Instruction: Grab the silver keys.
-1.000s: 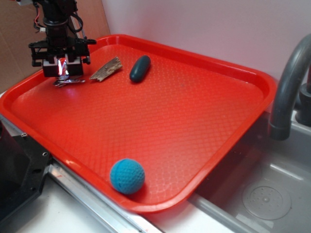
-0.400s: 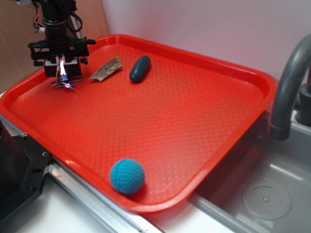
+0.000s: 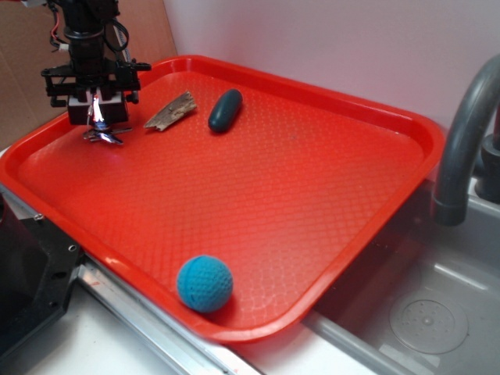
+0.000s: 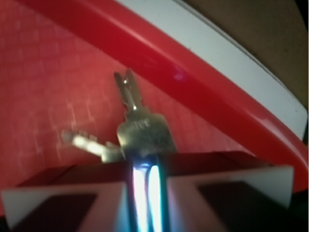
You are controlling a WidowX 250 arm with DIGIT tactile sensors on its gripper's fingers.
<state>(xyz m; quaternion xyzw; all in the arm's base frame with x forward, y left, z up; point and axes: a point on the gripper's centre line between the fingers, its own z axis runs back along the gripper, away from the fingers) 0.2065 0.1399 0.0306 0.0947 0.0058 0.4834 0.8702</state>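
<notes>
At the red tray's (image 3: pixel 406 168) far-left corner, beside the wood piece (image 3: pixel 170 111), the gripper (image 3: pixel 97 119) pinches the silver keys (image 3: pixel 104 137) between nearly closed fingers, so the lift should probably go straight up and slowly, keeping the thin bunch from slipping out.

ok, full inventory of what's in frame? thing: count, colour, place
tray: 1, red, fills most of the exterior view, beside the sink
silver keys: 1 bunch, grey-silver, far left corner of the tray, pinched under the fingers
wood piece: 1, brown, on the tray just right of the keys
oval object: 1, dark teal, on the tray right of the wood piece
ball: 1, blue, near edge of the tray
faucet: 1, grey, right edge, over the sink
sink: 1, grey metal, lower right
cardboard: 1, brown, behind the arm
gripper: 1, black, fingers shut on the keys
</notes>
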